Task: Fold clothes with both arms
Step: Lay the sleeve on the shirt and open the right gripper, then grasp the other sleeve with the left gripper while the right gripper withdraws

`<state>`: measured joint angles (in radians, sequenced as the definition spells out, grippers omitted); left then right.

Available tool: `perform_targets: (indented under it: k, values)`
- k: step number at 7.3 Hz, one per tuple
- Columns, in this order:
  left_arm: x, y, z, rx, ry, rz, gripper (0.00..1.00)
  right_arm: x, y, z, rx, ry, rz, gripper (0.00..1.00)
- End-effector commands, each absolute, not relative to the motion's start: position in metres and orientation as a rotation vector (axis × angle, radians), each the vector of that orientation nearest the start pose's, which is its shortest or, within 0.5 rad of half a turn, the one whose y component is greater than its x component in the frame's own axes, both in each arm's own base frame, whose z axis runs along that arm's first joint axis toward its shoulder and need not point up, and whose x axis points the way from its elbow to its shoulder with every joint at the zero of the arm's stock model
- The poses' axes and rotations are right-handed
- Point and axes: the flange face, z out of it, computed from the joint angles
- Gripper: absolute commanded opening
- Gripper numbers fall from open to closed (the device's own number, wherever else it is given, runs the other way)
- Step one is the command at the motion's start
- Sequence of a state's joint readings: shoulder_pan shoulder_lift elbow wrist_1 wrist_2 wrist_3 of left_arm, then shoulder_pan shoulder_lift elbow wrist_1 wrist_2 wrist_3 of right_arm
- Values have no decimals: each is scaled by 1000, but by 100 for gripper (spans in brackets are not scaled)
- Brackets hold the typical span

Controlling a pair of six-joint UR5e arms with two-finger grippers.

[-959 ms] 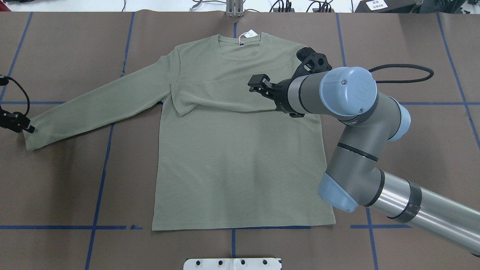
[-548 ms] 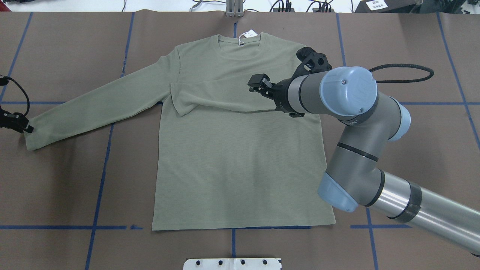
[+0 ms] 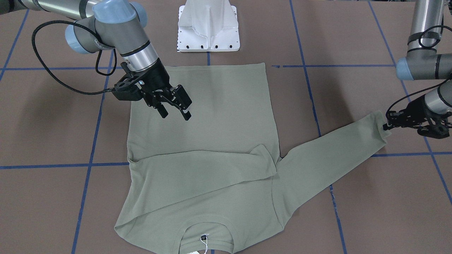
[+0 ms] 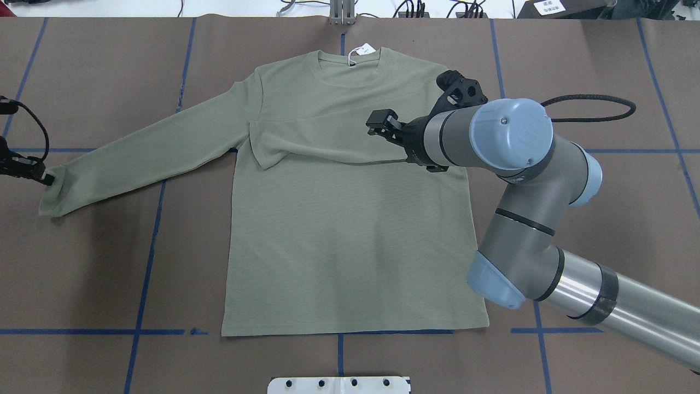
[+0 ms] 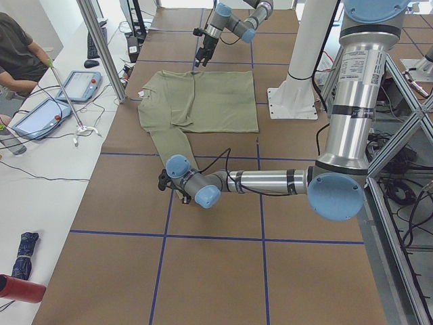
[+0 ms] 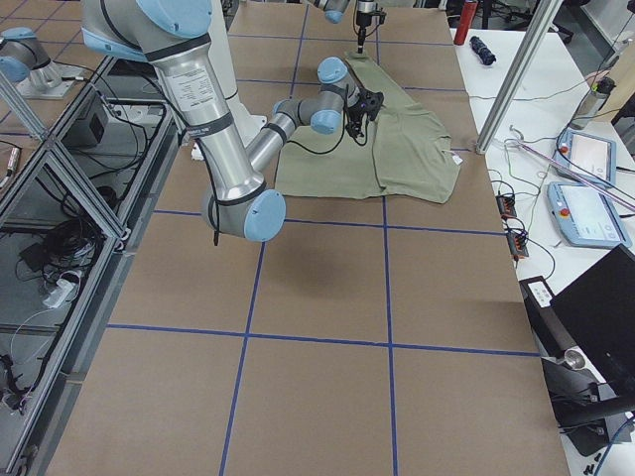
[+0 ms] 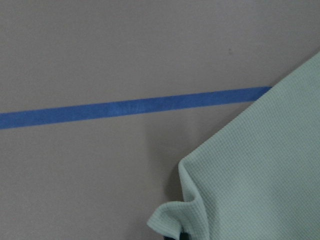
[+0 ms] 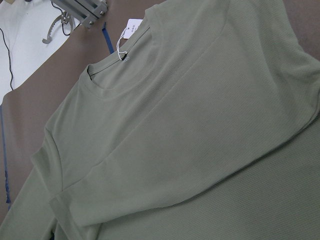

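Observation:
The sage-green long-sleeve shirt (image 4: 350, 235) lies flat on the brown table, neckline at the far side, with its white hang tag (image 4: 365, 50). One sleeve is folded across the chest (image 3: 204, 169). The other sleeve (image 4: 147, 150) stretches out to the overhead view's left. My left gripper (image 4: 48, 178) is shut on that sleeve's cuff, which shows bunched in the left wrist view (image 7: 172, 217). My right gripper (image 3: 175, 115) is open and empty, hovering above the shirt's chest near the folded sleeve. The right wrist view shows the neckline and tag (image 8: 134, 27).
The white pedestal base (image 3: 208, 28) stands at the near table edge behind the shirt's hem. Blue tape lines (image 4: 145, 262) cross the brown table cover. A black cable (image 4: 590, 106) loops beside my right arm. An operator (image 5: 20, 54) and tablets sit at a side table.
My left gripper has shifted the cuff slightly toward the far side and inward, so the cuff now bunches up. My right gripper has drifted slightly to the right, still open.

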<state>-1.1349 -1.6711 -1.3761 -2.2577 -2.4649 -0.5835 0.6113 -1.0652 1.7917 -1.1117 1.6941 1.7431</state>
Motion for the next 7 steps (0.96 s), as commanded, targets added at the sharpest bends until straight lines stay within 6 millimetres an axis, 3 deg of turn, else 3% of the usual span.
perform_targets:
  k: [1, 2, 3, 5, 6, 7]
  values:
    - [183, -511, 512, 59, 1168, 66, 0, -389, -456, 258, 145, -1167, 560, 100]
    - [198, -504, 455, 15, 1225, -23, 0, -343, -448, 295, 144, -1123, 508, 100]
    - [237, -491, 396, -32, 1282, -31, 0, -307, -442, 334, 133, -1072, 459, 100]
    - [390, -490, 231, -127, 1387, -160, 0, -233, -433, 388, 134, -1003, 390, 100]
    - [449, -515, 164, -101, 1420, -276, 0, -209, -429, 400, 129, -995, 377, 100]
    - [495, -534, 106, -59, 1443, -324, 0, -198, -427, 409, 122, -989, 388, 100]
